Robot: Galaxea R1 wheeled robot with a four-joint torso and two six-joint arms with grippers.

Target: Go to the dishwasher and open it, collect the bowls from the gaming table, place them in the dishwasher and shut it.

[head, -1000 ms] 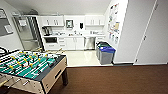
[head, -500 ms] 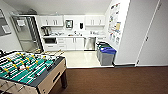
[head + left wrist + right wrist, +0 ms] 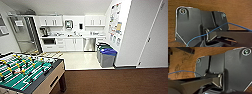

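Note:
The dishwasher, a stainless-steel front set among white lower cabinets, stands shut at the far wall of the kitchenette, well ahead of me across a pale floor. The bowls are out of view; the gaming table is in view. In both wrist views the robot's dark plate and bar hang over brown wood-grain floor, and a thin blue cable crosses each.
A table-football table with a green field and rods fills the near left. Two grey bins with blue and green lids stand right of the dishwasher by a white wall. Beyond the table-football table lies a low yellowish surface, too blurred to name.
The whole head view has shifted only slightly. Nothing in the room has moved.

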